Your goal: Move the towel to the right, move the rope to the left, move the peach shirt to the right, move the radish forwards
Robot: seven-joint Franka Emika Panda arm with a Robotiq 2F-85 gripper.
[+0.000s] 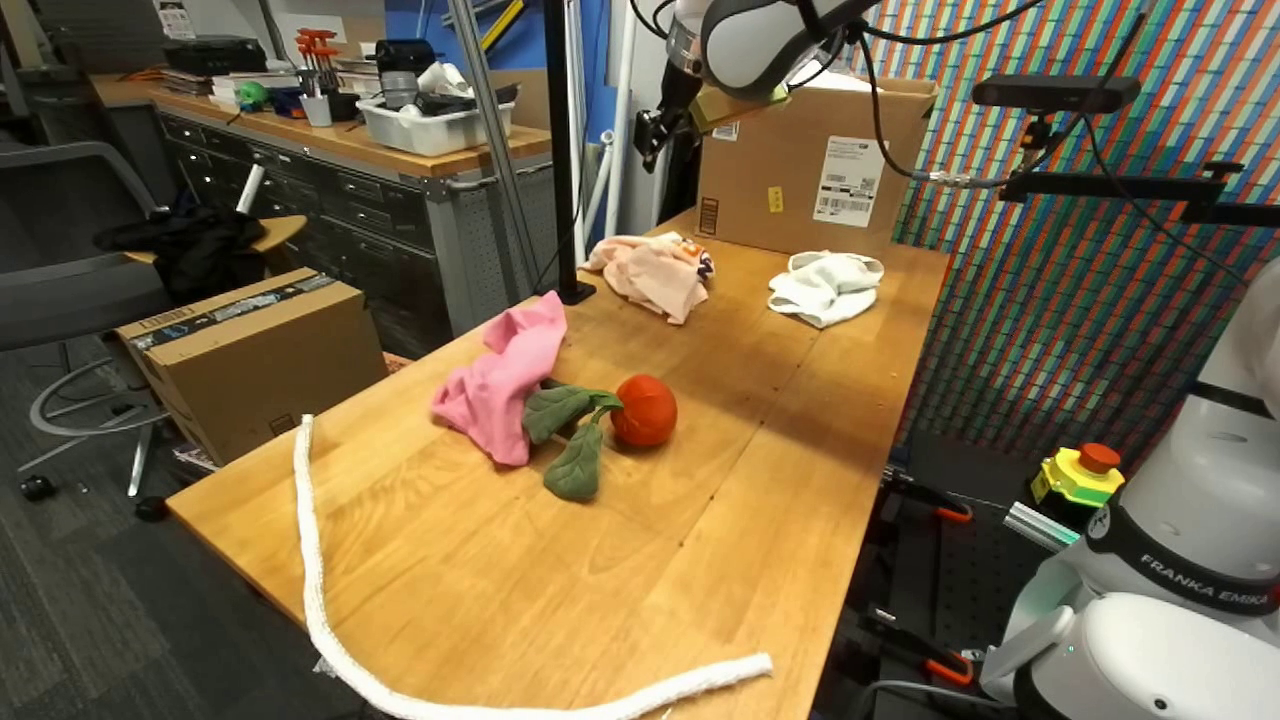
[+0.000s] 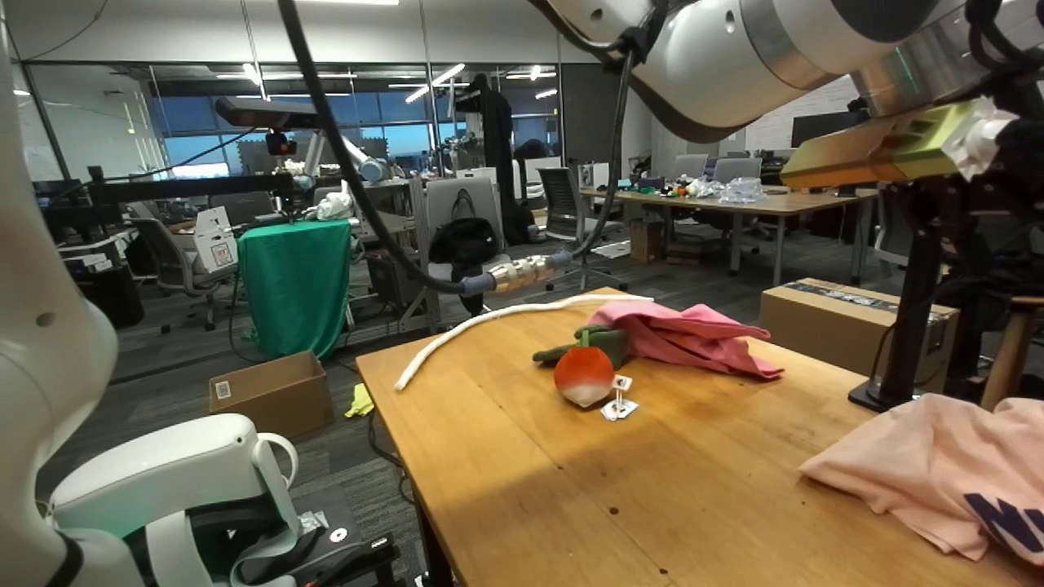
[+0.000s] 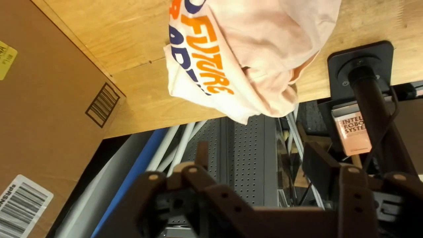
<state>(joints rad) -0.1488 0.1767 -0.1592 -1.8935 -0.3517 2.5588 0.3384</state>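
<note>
At the edge of the table [image 1: 780, 490] near the post [image 1: 563, 150], the shirt [image 1: 655, 280]; higher up, the gripper [image 3: 260, 156], jaws apart

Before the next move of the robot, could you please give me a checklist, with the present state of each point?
1. Gripper open, nothing held: ok.
2. Peach shirt fully within the edge of the table: not ok; part appears past it in the wrist view.
3. Towel apart from the peach shirt: ok.
4. Rope apart from the pink cloth: ok.
5. Radish apart from the pink cloth: cannot tell; its leaves overlap it in both exterior views.
</note>
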